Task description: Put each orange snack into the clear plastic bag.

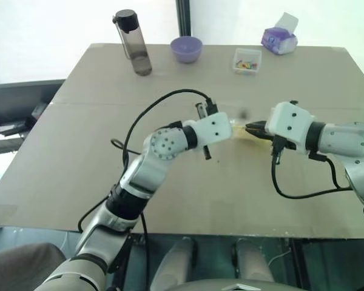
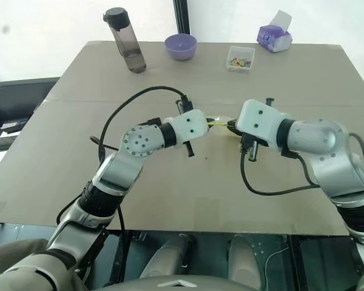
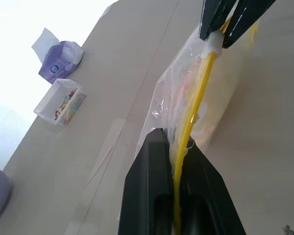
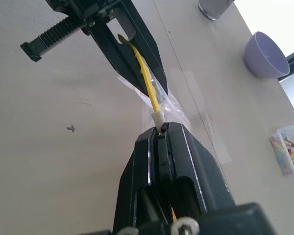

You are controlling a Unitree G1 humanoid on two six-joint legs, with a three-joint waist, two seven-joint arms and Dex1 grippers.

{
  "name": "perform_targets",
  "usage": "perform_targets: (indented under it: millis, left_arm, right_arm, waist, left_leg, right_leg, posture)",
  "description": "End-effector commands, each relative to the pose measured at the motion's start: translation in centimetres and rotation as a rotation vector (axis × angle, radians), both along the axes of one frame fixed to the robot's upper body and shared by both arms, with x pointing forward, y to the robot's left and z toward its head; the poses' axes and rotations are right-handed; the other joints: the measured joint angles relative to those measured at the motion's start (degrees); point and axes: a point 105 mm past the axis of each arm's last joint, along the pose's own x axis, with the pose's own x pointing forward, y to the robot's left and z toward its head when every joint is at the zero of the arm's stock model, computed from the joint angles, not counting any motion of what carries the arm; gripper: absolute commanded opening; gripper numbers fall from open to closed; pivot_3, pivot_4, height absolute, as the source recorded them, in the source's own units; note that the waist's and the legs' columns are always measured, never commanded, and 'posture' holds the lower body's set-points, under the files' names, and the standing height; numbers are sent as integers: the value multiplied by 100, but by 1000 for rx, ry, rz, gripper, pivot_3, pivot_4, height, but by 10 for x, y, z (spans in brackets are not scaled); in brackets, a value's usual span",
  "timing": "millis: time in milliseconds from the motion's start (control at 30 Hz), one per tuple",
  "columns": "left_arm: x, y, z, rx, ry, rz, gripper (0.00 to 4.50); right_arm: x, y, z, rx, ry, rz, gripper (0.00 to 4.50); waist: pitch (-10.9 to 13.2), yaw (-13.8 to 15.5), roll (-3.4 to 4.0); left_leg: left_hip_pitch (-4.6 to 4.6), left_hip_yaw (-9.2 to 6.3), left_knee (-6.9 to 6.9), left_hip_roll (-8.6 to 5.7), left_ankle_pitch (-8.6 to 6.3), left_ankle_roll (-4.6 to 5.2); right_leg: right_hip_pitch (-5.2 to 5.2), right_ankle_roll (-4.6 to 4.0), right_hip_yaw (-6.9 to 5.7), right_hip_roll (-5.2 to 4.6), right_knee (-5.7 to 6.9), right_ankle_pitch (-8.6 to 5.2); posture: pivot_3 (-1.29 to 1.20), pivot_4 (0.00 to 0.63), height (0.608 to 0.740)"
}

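While we hold the clear plastic bag (image 3: pixel 206 98) above the table (image 1: pixel 170 182), our left gripper (image 3: pixel 179 147) and right gripper (image 4: pixel 159 129) each pinch its yellow strip (image 3: pixel 196 98), an orange snack (image 3: pixel 183 88) inside.

No readable text anywhere; round blue mark on purple tissue pack (image 3: pixel 59 59), possibly logo, illegible.

Bright backlight, blown-out background, soft shadows
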Motion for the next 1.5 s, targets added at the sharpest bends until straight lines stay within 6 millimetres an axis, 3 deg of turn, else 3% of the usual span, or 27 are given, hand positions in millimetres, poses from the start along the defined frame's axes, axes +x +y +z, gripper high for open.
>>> perform_targets:
  millis: [33,267,433,600,800,900,1000,1500]
  left_arm:
    - [6,17,9,-16,-39,61,0]
    - [12,30,6,-9,-39,101,0]
    - [14,32,5,-9,-41,105,0]
    - [12,25,8,-58,-34,84,0]
    - [0,9,12,-125,-15,5,0]
    - [-6,0,14,-142,-14,-27,0]
    - [-9,-2,12,-152,-9,-33,0]
    - [-4,4,0,-276,42,23,0]
  right_arm:
    - [6,-27,19,1,-72,-107,74]
    - [8,-52,18,-34,-76,-184,74]
    - [8,-58,18,-41,-79,-205,74]
    - [6,-54,20,-16,-82,-188,74]
    - [1,-35,25,29,-85,-110,74]
    - [-5,-18,21,44,-72,-44,848]
    - [-6,-9,21,55,-77,-21,2255]
    - [-14,17,16,68,-57,49,2255]
  waist:
    - [0,1,0]
    - [0,2,0]
    - [0,-6,0]
    - [0,3,0]
    - [-1,-4,0]
    - [-1,-4,0]
    - [-1,-1,0]
    - [-2,13,0]
  left_leg:
    - [0,0,0,0,0,0]
    - [0,2,1,0,0,0]
    - [1,5,2,1,0,0]
    - [0,5,3,1,0,0]
    - [0,4,4,1,0,0]
    - [0,4,5,1,0,0]
    - [0,4,6,1,0,0]
    - [0,3,14,0,0,1]
  right_leg:
    - [0,0,0,0,1,0]
    - [0,0,1,0,2,0]
    - [0,0,3,1,4,0]
    - [0,0,3,0,3,0]
    - [0,0,3,0,4,0]
    - [0,0,4,0,4,0]
    - [0,0,4,0,4,0]
    - [1,0,4,-1,6,0]
  posture:
    - [0,150,739]
    - [0,150,739]
    - [0,150,739]
    - [0,150,739]
    - [0,150,739]
    - [0,150,739]
    - [0,150,739]
    - [0,150,739]
